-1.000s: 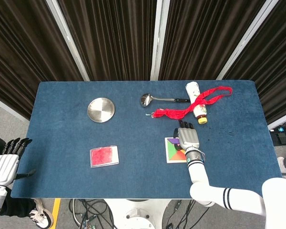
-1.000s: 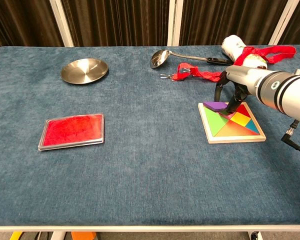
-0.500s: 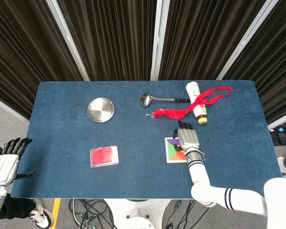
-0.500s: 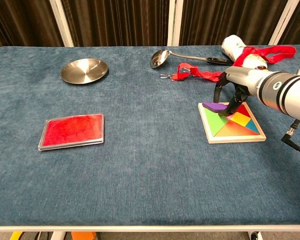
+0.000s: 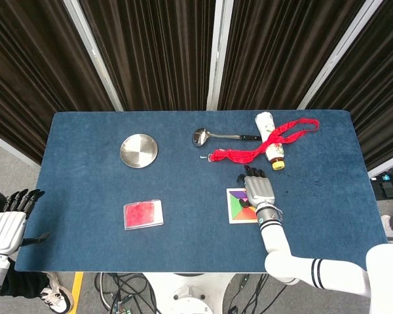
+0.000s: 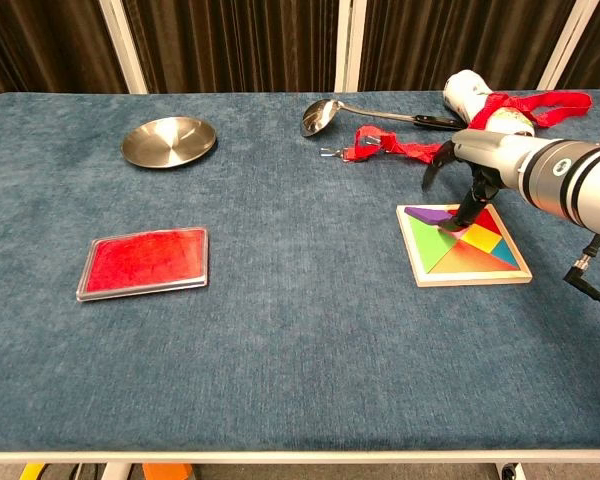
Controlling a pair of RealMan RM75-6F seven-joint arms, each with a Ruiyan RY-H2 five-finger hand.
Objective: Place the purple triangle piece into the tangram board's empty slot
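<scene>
Dark curtains are hanging behind the blue desk (image 6: pixel 280 330). On the board (image 6: pixel 475 268), the purple triangle (image 6: pixel 427 213) is lying at the 10 o'clock corner. The right hand (image 6: pixel 468 172) is touching it with spread fingers, gripping nothing. It should be pressing gently until the piece sits flat.

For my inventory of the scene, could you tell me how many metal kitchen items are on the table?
2: a round plate at the far left, and a ladle at the far middle, beside the red strap. None seems hidden.
</scene>
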